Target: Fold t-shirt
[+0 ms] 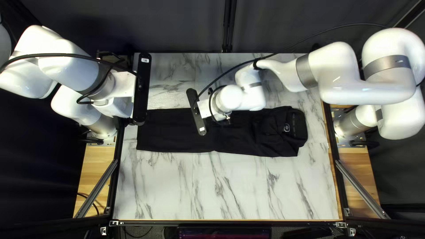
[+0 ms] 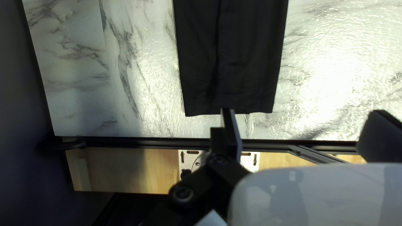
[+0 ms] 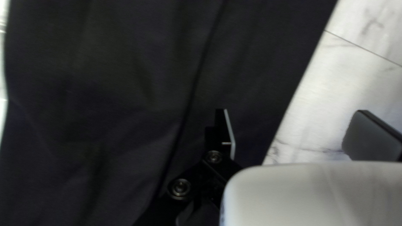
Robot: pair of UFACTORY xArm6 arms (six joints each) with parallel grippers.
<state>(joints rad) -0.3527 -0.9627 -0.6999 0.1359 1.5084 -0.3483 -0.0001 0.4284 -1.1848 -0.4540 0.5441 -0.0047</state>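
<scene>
The black garment lies as a long, narrow strip across the table, its right end bunched around a curved band with a small white mark. My left gripper hangs by the strip's left end, fingertips hidden there. Over the strip's left half is my right gripper. In the left wrist view my left gripper is open, fingers apart, with the straight end of the garment just ahead. In the right wrist view my right gripper stands open, one finger over the garment, the other over bare tabletop beside its edge.
The marble-patterned table extends in front of and behind the garment. Black rails edge its sides, with wooden ledges outside them. My right arm reaches across the table's back right.
</scene>
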